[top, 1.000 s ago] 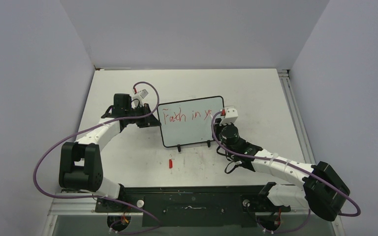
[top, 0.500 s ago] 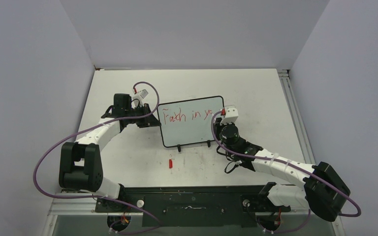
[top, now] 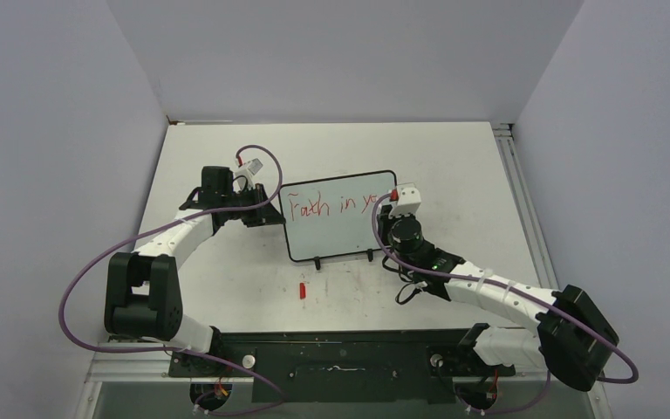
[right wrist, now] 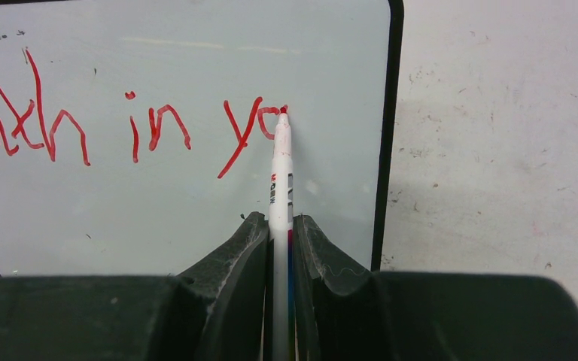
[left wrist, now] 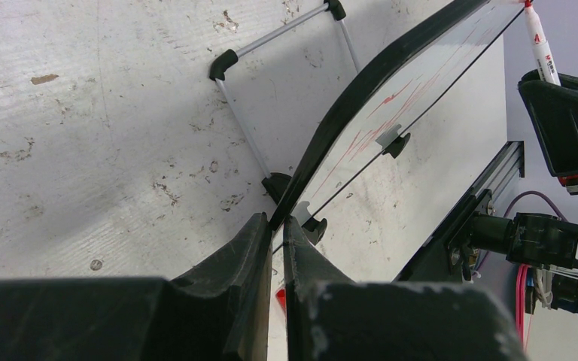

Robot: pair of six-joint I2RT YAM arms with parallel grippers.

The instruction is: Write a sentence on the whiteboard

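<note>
The whiteboard [top: 336,236] stands tilted on its feet at mid-table. The sentence [top: 331,205] in red reads "Fath in yo". My left gripper [top: 274,215] is shut on the board's left edge; in the left wrist view its jaws [left wrist: 277,219] pinch the black frame [left wrist: 361,90]. My right gripper [top: 390,212] is shut on a white marker [right wrist: 279,177], whose red tip touches the board at the top of the "o" [right wrist: 269,124]. The right wrist view shows "ath in yo" [right wrist: 158,128] on the board [right wrist: 196,218].
A small red marker cap [top: 302,290] lies on the scuffed tabletop in front of the board. The board's wire stand [left wrist: 271,98] sits behind it. The table's right rail [top: 523,209] runs along the right edge.
The marker has drawn the "o" after the "y". My right gripper shifted slightly up the board. The left arm has not moved.
</note>
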